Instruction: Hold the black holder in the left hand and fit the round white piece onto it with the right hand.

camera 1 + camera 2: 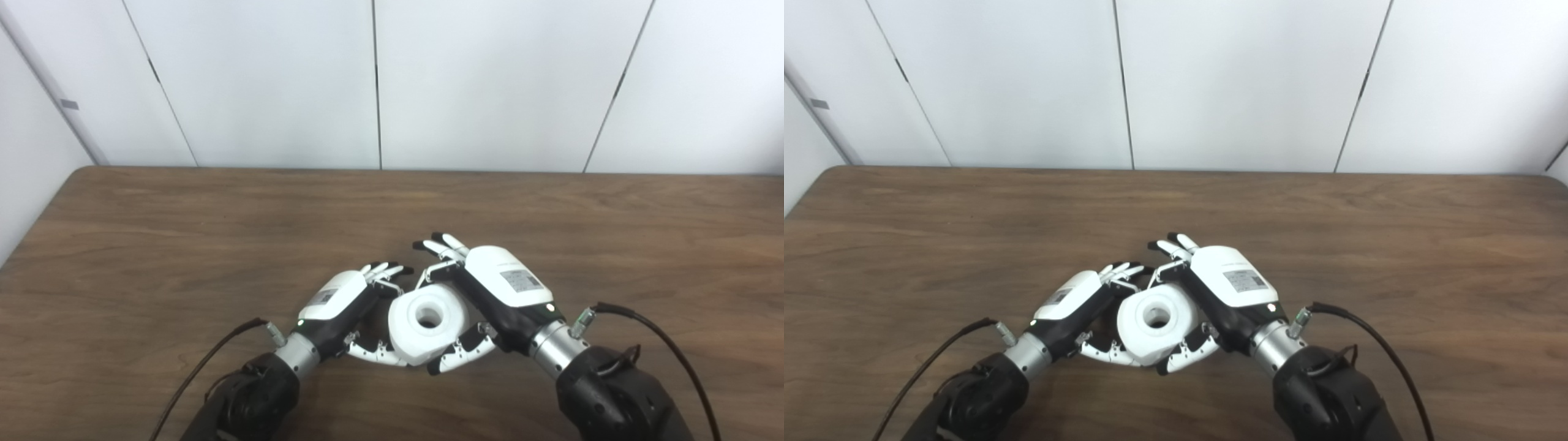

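Nearest the camera, both dark forearms come up from the bottom edge, each trailing a black cable [667, 343] that loops out to its own side over the wooden table [184, 245]. Just beyond the wrists, the round white piece [427, 331] sits between the two hands near the table's near middle, its central hole facing up toward the camera. The right hand [499, 294] is closed around it, thumb curled against its near right side and fingers reaching over its far edge. The left hand [340, 303] presses in from the left, thumb lying along the piece's near left side and fingers bent at its far left edge; whether it grips anything cannot be told, because the white piece and both hands cover the space where the black holder would be. Past the hands bare wood runs to the far edge, where white wall panels [490, 79] rise.
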`<move>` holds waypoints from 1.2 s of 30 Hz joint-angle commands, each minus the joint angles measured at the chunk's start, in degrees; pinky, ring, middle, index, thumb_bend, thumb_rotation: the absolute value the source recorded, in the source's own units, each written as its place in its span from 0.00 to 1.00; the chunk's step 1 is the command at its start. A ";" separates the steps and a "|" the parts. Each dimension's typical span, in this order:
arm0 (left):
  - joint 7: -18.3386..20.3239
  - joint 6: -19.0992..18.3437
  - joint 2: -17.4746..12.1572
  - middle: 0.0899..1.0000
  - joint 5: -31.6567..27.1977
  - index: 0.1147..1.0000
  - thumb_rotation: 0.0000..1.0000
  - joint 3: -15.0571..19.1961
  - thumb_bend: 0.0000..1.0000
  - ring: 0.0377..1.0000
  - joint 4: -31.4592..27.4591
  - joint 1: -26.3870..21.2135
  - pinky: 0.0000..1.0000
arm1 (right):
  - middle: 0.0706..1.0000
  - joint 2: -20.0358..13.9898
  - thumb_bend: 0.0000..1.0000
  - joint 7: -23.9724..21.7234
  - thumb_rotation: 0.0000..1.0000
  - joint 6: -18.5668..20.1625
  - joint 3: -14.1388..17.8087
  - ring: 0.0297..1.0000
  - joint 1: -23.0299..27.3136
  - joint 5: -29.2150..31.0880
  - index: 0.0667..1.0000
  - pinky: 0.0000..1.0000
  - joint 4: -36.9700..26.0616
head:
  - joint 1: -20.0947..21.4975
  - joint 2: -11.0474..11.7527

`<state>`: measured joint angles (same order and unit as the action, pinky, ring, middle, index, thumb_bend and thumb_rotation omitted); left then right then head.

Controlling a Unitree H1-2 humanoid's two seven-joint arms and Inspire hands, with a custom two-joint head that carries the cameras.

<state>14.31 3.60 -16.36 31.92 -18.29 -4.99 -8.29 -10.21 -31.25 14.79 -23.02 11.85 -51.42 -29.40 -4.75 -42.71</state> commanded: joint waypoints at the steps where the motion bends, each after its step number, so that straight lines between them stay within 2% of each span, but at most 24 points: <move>1: 0.09 0.41 -0.54 0.93 -0.33 0.41 0.05 0.36 0.52 0.98 -2.15 -0.41 1.00 | 0.92 -0.29 0.51 -0.48 0.14 -0.67 0.36 0.97 1.35 -1.20 0.44 0.81 -1.75 | -0.04 -0.02; 13: -0.04 1.03 -0.75 0.93 -0.91 0.41 0.05 0.57 0.52 0.98 -2.17 -0.02 1.00 | 0.91 -1.57 0.51 -0.62 0.14 -0.17 3.04 0.97 0.30 -1.66 0.44 0.85 -2.04 | 1.63 0.39; 26: -0.05 1.14 -0.86 0.92 -0.95 0.41 0.05 0.71 0.52 0.97 -2.31 -0.02 1.00 | 0.92 -2.62 0.51 -0.73 0.14 0.79 6.38 0.97 -0.06 -2.05 0.44 0.84 -1.46 | 1.63 0.05; 36: -0.27 1.21 -0.71 0.92 -0.53 0.41 0.05 0.58 0.52 0.97 -2.20 -0.15 1.00 | 0.92 -2.61 0.51 -0.73 0.14 0.34 6.81 0.97 -0.48 -1.60 0.44 0.85 -2.04 | 1.00 0.03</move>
<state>14.32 4.00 -16.78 31.57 -18.00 -5.51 -7.77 -12.87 -32.41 15.59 -16.61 10.33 -52.98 -29.71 -3.69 -42.63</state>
